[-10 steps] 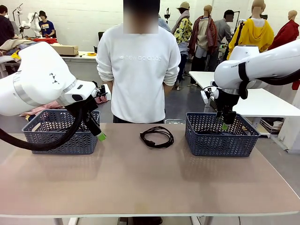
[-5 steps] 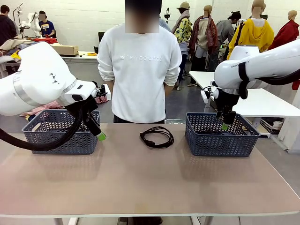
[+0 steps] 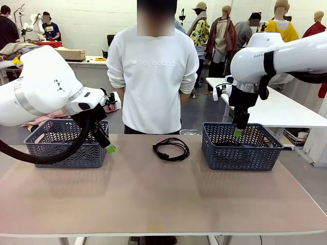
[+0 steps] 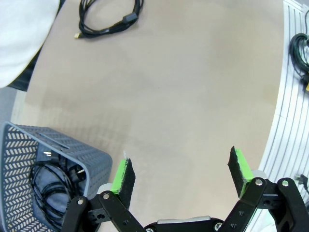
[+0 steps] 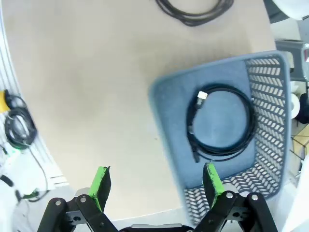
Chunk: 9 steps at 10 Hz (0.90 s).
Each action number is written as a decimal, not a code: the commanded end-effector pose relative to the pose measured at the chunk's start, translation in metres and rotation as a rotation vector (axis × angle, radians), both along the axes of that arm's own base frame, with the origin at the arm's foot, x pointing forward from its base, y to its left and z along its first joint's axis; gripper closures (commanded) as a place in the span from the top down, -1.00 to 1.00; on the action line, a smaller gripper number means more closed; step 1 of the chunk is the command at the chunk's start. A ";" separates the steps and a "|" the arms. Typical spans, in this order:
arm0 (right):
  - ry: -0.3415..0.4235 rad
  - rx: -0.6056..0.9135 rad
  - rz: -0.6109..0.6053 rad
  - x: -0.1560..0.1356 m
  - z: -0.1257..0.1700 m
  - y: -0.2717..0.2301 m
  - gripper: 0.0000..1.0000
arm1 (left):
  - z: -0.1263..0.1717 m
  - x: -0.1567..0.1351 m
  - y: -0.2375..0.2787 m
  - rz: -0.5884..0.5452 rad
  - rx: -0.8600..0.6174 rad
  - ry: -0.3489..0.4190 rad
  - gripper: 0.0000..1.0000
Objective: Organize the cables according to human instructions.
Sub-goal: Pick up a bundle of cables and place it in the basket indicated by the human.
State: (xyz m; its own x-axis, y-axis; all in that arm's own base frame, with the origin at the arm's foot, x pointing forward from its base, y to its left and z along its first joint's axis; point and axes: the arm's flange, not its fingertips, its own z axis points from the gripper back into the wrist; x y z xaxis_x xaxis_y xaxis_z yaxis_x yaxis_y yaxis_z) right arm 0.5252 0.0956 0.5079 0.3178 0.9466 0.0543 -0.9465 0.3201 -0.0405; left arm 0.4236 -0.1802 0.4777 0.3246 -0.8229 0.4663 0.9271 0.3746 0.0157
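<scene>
Room: workshop with other tables and people behind; tan bench [image 3: 153, 199] in front.
Person [image 3: 152, 76]: stands at the far edge, middle, arms down, hands hidden behind the body; no pointing or gesture visible.
Left basket [image 3: 89, 158]: grey, on the bench's left side.
Right basket [image 3: 240, 155]: grey, on the bench's right side, well apart from the left one.
Loose cable [image 3: 171, 149]: black coil lying flat on the bench between the baskets, just in front of the person; nothing touches it.
Left-basket cable [image 4: 46, 186]: black coiled cord on the basket floor; can't tell if it is one coil or more.
Right-basket cable [image 5: 219, 123]: single round coil flat on the basket floor, plug end showing.
Left claw [image 4: 181, 171]: spread wide, empty, hangs over bare bench just beside the left basket's near corner.
Right claw [image 5: 157, 180]: spread wide, empty, hovers above the right basket, apart from the coil below.
Progress: looks partly done, with coils in both baskets.
Left to do: the loose cable needs picking up and binning.
Which basket: depends on the person's cue, and none shows now.
Likely picker: either arm can reach; can't say which goes.
</scene>
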 end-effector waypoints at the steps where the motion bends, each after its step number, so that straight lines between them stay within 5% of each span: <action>1: 0.001 0.092 -0.086 -0.035 -0.005 0.010 1.00 | 0.002 0.001 0.002 0.005 -0.002 -0.002 1.00; 6: -0.042 0.241 -0.104 -0.101 -0.031 0.032 1.00 | 0.002 0.001 0.002 0.005 -0.002 -0.002 1.00; 9: -0.108 0.331 -0.123 -0.115 -0.041 0.035 1.00 | 0.002 0.001 0.002 0.005 -0.002 -0.002 1.00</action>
State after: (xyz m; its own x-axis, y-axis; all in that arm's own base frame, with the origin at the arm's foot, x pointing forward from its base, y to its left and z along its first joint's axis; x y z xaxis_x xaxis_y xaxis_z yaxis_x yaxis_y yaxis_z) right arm 0.4169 0.1306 0.4744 0.4149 0.8505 0.3234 -0.8980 0.4401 -0.0053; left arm 0.4237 -0.1802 0.4778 0.3245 -0.8229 0.4664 0.9271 0.3745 0.0158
